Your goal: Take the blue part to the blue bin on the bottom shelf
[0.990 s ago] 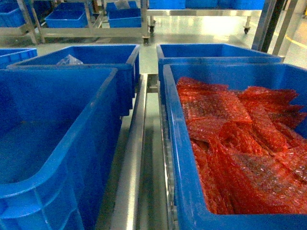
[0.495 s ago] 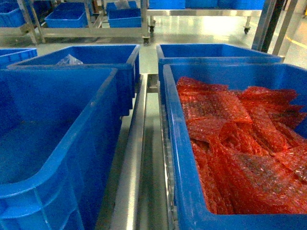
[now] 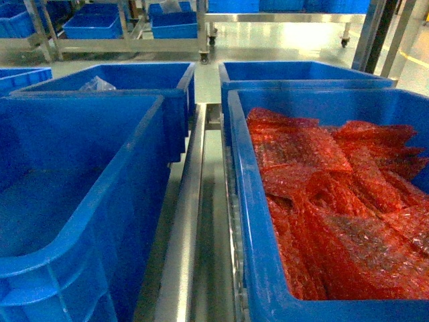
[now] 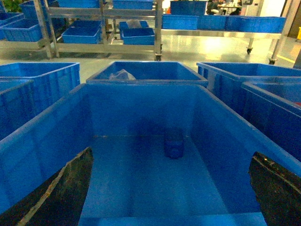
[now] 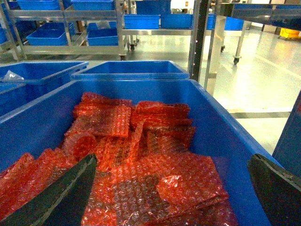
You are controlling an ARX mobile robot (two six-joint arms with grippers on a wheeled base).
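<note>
A small dark blue part point(image 4: 173, 143) lies on the floor of the large blue bin point(image 4: 47, 136), close to its far wall. My left gripper point(image 4: 171, 151) hangs open over this bin's near end, its dark fingers point(image 4: 61, 188) wide apart with nothing between them. In the head view that same bin point(image 3: 134, 174) is on the left and neither gripper shows. My right gripper point(image 5: 173, 157) is open above a second blue bin point(image 5: 225, 136) full of red bubble wrap point(image 5: 141, 155). The bins stand on a steel rack rail point(image 3: 188, 221); whether it is the bottom shelf I cannot tell.
More blue bins point(image 3: 134, 77) stand behind the two near ones, one holding a clear bag point(image 3: 96, 84). Steel racks with blue bins point(image 3: 94, 27) line the far side of the shiny floor. A dark upright post point(image 5: 197, 33) rises at the right.
</note>
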